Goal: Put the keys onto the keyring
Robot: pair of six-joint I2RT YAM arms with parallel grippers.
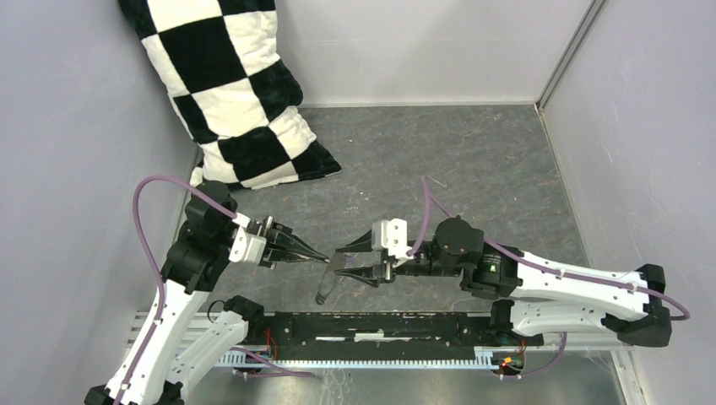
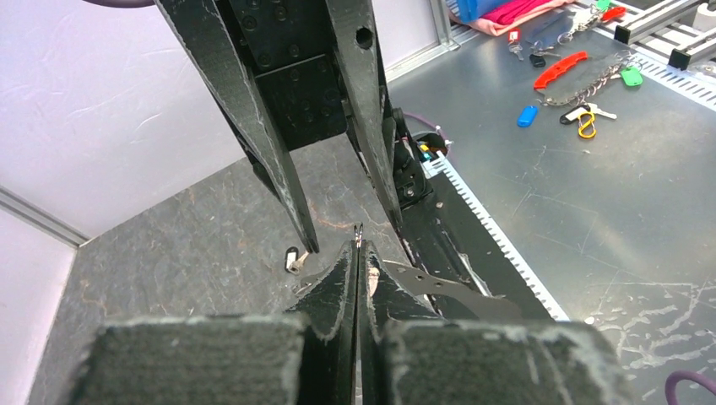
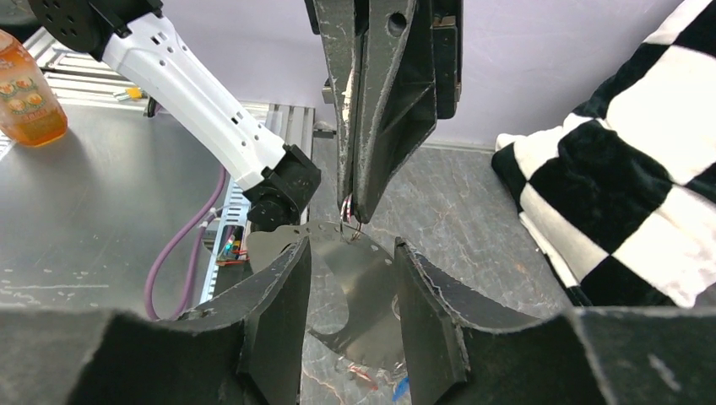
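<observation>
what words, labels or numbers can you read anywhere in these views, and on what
No text can be read in any view.
orange bottle: it has a printed label, too blurred to read.
blue tag and red tag: too small to show any writing.

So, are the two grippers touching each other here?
Apart. The right wrist view shows the left gripper, shut, pointing between the fingers of the right gripper, with a visible gap on each side.
</observation>
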